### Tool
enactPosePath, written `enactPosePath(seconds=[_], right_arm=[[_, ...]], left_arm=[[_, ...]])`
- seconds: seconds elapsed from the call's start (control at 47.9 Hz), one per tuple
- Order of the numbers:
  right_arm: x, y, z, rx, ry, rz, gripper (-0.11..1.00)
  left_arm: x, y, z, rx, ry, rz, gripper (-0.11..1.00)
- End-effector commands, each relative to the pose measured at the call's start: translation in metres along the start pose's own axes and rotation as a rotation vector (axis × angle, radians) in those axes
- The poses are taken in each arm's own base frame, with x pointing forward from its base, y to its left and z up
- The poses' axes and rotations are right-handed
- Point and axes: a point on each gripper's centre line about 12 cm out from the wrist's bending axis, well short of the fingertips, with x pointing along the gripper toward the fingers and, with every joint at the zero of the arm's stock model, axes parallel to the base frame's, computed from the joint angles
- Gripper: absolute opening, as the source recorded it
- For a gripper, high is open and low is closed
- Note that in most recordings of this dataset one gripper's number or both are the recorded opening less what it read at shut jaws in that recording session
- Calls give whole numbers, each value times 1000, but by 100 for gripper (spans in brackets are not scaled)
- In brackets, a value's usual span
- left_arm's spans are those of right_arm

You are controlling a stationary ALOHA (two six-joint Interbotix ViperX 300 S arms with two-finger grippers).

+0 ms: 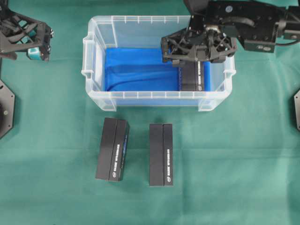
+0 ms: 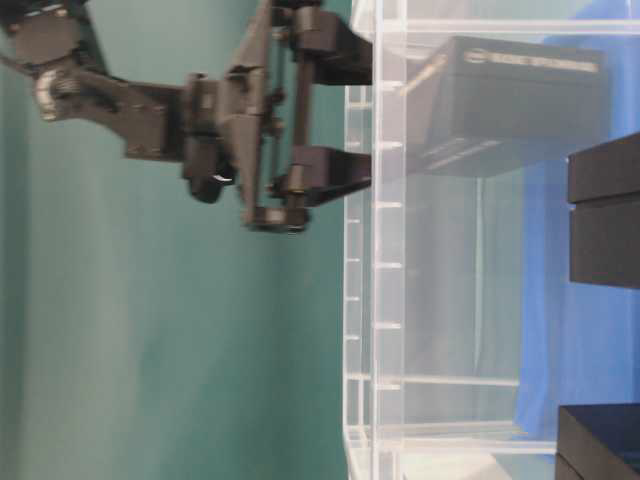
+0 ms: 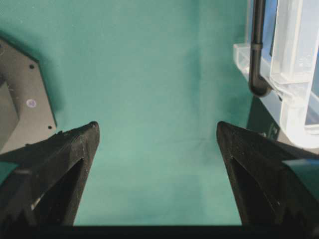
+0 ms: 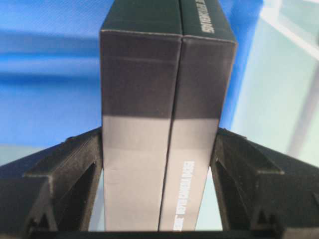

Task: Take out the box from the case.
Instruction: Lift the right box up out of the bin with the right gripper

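Observation:
The case (image 1: 154, 99) is a clear plastic bin with a blue lining, standing at the back middle of the green cloth. A black box (image 1: 193, 77) with white lettering stands in its right end. My right gripper (image 1: 193, 60) reaches down into the case and is shut on this box. In the right wrist view the box (image 4: 164, 99) fills the gap and both fingers (image 4: 79, 164) press its long sides. From table level the box (image 2: 520, 105) shows through the case wall (image 2: 385, 300). My left gripper (image 1: 23, 35) hangs open far left, over bare cloth (image 3: 157, 129).
Two more black boxes (image 1: 112, 149) (image 1: 161, 154) lie on the cloth in front of the case. A black base plate (image 1: 5, 108) sits at the left edge. The case's corner and handle (image 3: 294, 74) stand to the right of the left gripper.

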Motion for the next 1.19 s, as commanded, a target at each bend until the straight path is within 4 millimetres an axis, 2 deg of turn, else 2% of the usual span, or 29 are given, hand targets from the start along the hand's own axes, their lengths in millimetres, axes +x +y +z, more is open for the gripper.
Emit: enactPosePath(seconds=[0.0, 0.439, 1.17], right_arm=[[-39, 5, -1, -5, -10, 64, 65], [-105, 5, 0, -6, -12, 59, 65], [-159, 1, -1, -4, -17, 80, 65]], left_arm=[[-6, 0, 1, -2, -11, -20, 96], [-7, -1, 2, 1, -14, -28, 96], [-9, -1, 2, 0, -24, -48, 96]])
